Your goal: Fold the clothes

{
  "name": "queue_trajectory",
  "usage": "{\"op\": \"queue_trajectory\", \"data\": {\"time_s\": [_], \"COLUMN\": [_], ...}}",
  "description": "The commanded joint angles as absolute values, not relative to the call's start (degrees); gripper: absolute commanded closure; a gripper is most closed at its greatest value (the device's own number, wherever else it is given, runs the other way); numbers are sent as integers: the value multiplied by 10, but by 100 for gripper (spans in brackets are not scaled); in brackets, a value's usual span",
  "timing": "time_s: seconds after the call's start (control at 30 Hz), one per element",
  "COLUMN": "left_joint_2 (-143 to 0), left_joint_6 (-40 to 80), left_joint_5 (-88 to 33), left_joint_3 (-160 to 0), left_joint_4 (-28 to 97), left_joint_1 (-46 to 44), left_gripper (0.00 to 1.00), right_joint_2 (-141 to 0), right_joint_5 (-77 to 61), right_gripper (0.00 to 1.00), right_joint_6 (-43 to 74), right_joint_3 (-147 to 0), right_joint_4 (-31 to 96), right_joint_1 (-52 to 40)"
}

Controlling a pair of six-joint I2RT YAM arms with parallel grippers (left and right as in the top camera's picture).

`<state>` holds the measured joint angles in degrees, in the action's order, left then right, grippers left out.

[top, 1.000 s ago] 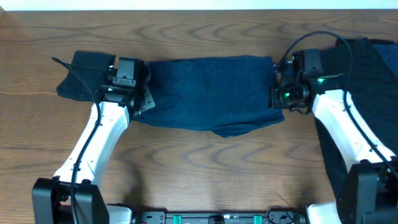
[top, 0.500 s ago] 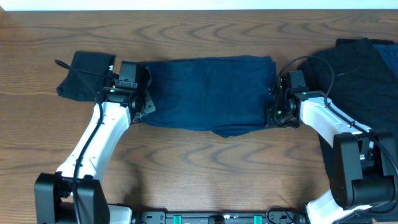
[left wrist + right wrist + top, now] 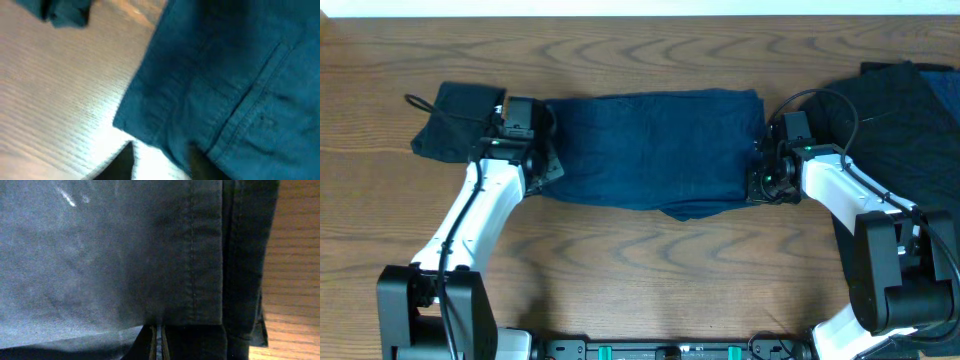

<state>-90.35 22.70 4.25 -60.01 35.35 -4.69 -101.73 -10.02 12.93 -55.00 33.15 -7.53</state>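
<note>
While navy garment (image 3: pixel 655 150) lies spread flat mid-bench (image 3: pixel 650 270), left hand (image 3: pixel 546 168) at its left edge, fingers apart, gripping nothing, right hand (image 3: pixel 760 182) at its right hem, fingers pinched together on the cloth, black garment (image 3: pixel 455 120) far left, black heap (image 3: pixel 900 130) far right.

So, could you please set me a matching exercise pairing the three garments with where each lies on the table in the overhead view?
Things:
1. navy garment
2. small dark garment
3. large black garment

Places:
A. right edge of the table, partly out of frame
B. left end, beyond the left arm
C. centre, spread between the two arms

Pairs: 1-C, 2-B, 3-A.
</note>
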Motion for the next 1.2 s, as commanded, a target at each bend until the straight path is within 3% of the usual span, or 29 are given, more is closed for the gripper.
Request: {"op": "queue_trajectory", "data": {"time_s": [0.0,0.07,0.13,0.7,1.17], "left_joint_2": [-907,-907,-909,-1044,-1046], "left_joint_6": [165,137,115,49,50], "left_joint_5": [17,4,4,-15,-15], "left_joint_3": [-595,-595,-595,-595,-595], "left_joint_4": [341,330,317,209,261], "left_joint_1": [-26,-16,-9,-5,-5], "left_gripper": [50,36,31,26,29], "right_joint_2": [-1049,-1049,-1049,-1049,-1049], "right_joint_5": [-45,-45,-45,-45,-45], "right_gripper": [93,92,91,85,82], "right_joint_6": [136,137,137,137,137], "right_joint_3": [-537,-537,-537,-537,-537], "right_joint_4": [334,332,331,325,325], "right_joint_1": [-71,-71,-71,-71,-71]}}
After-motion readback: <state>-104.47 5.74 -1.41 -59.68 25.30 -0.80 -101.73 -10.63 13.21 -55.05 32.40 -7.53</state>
